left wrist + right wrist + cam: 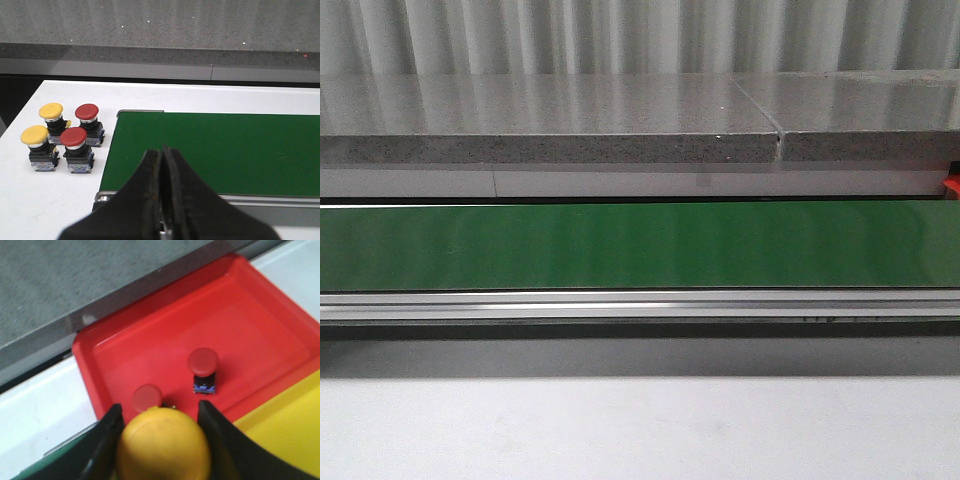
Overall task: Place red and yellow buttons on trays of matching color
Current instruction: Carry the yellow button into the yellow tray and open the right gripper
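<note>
My right gripper [160,411] is shut on a yellow button [162,445], whose cap fills the space between the two fingers. It hangs over the near corner of the red tray [150,345]. Two red buttons [202,361] [147,397] stand in that tray. The yellow tray [292,427] borders the red one. My left gripper [161,151] is shut and empty above the end of the green belt [225,150]. Beside the belt, two yellow buttons [51,111] [34,135] and two red buttons [86,111] [73,136] stand on the white table [30,200].
In the front view the green belt [640,245] runs across the whole width, with a metal rail [640,303] in front and a grey stone ledge [550,120] behind. A scrap of red [950,188] shows at the right edge. Neither arm appears there.
</note>
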`<state>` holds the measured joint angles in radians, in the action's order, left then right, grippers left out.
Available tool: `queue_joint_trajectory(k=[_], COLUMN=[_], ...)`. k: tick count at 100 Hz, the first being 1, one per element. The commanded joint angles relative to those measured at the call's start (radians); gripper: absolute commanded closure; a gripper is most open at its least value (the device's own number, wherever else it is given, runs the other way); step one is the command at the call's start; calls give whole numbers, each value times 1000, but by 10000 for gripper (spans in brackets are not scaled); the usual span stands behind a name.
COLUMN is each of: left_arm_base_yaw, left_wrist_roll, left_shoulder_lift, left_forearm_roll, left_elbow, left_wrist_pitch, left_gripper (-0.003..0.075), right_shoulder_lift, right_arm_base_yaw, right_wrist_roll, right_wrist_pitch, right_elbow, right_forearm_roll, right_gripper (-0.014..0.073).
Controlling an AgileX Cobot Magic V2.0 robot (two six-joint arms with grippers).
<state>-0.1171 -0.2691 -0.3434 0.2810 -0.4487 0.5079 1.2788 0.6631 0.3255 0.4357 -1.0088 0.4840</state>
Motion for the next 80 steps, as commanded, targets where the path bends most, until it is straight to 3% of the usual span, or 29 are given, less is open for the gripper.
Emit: queue_joint_trajectory(k=[1,80], left_arm_base_yaw=[-8,-8], left_wrist_roll=[-10,-10], left_shoulder_lift=[-7,-7], left_forearm_roll=[8,8], left_elbow=[-28,-28], left_wrist_pitch=[-74,-74], left_gripper=[741,741], right_shoulder_lift=[-1,335], right_arm_base_yaw=[35,110], right_wrist_roll=[-21,-20], right_wrist_pitch=[-94,-116], right_elbow=[-31,-31], right_forearm_roll=[26,15], right_gripper=[431,431])
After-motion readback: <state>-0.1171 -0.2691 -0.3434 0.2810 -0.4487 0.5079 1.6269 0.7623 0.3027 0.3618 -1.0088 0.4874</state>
